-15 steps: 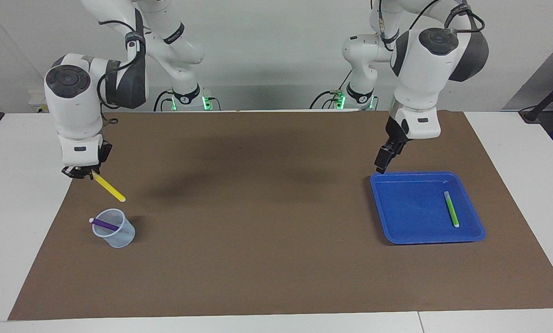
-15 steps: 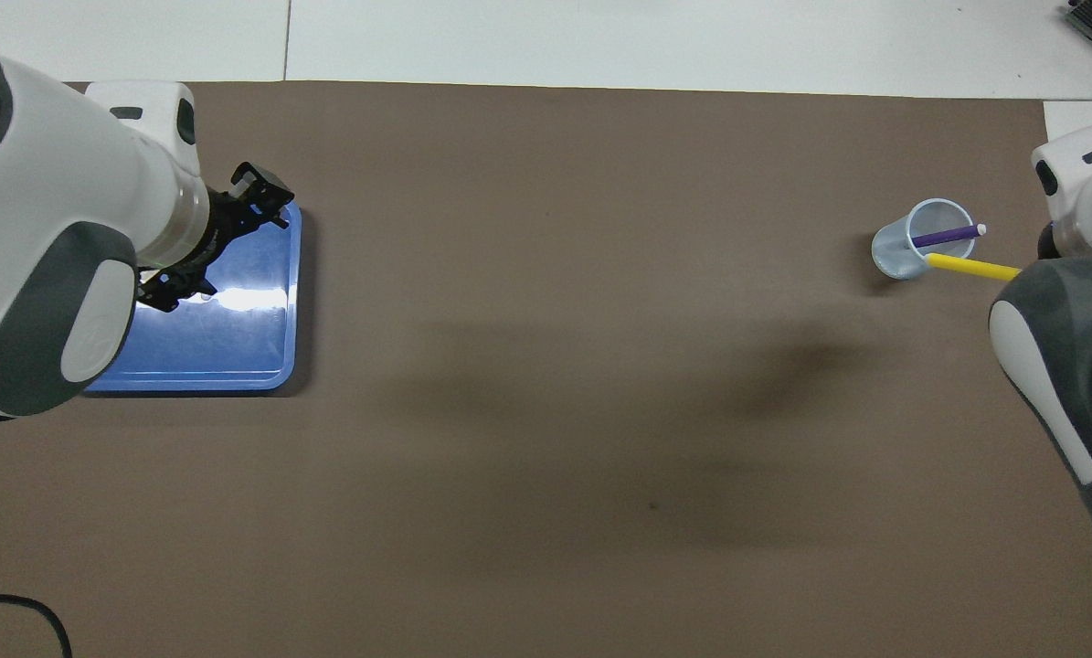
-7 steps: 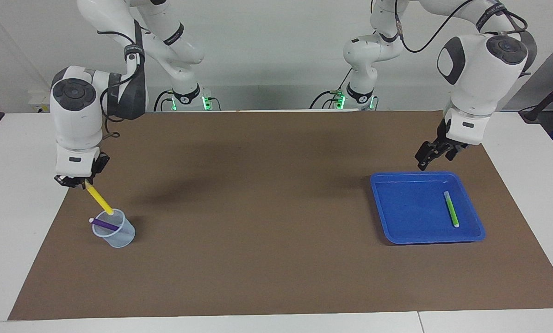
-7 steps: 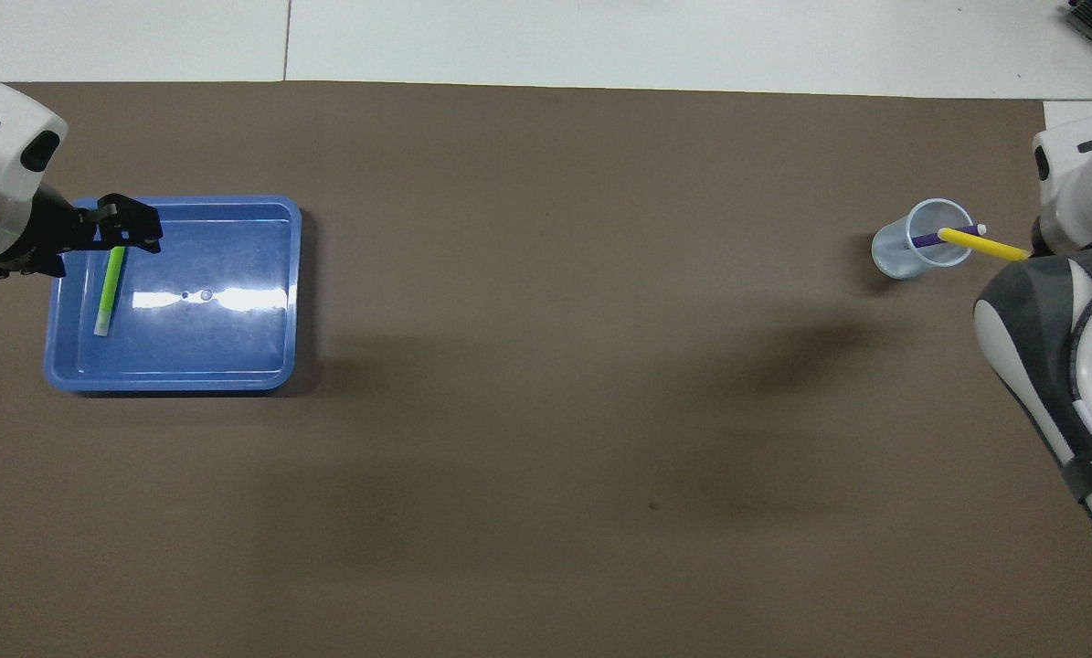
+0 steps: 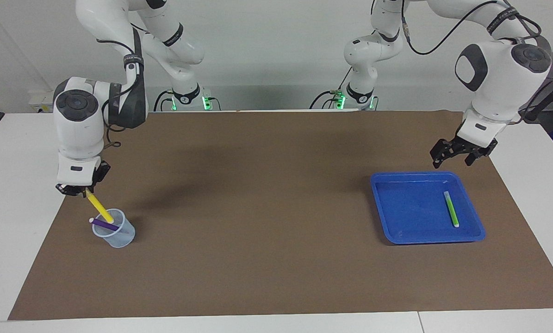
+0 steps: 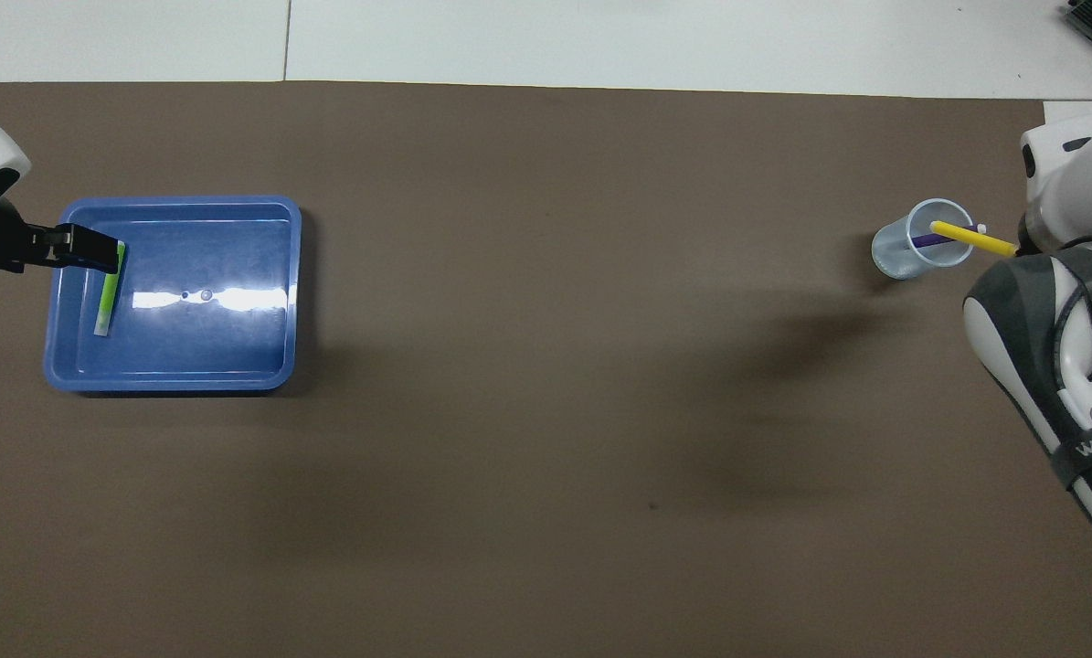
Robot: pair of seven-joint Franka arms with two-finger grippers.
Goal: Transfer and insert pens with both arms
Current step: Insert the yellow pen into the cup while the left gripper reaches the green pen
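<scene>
Facing view had the right gripper [image 5: 78,189] clamped on the top end of the slim yellow marker pen [image 5: 98,209], which was tilted with its lower tip just inside the rim of the clear plastic cup [image 5: 115,229] near the right arm's end of the brown mat [image 5: 257,194]. A purple marker pen [image 5: 104,225] was already leaning in that cup. Risk as far as one could guess: the slanted yellow pen could snag the purple one or push the light cup's rim and tip it over. The left gripper [image 5: 461,153] hung with jaws wide, high over the blue plastic tray [image 5: 396,203], and the green marker pen [image 5: 451,209] lay flat in the tray.
</scene>
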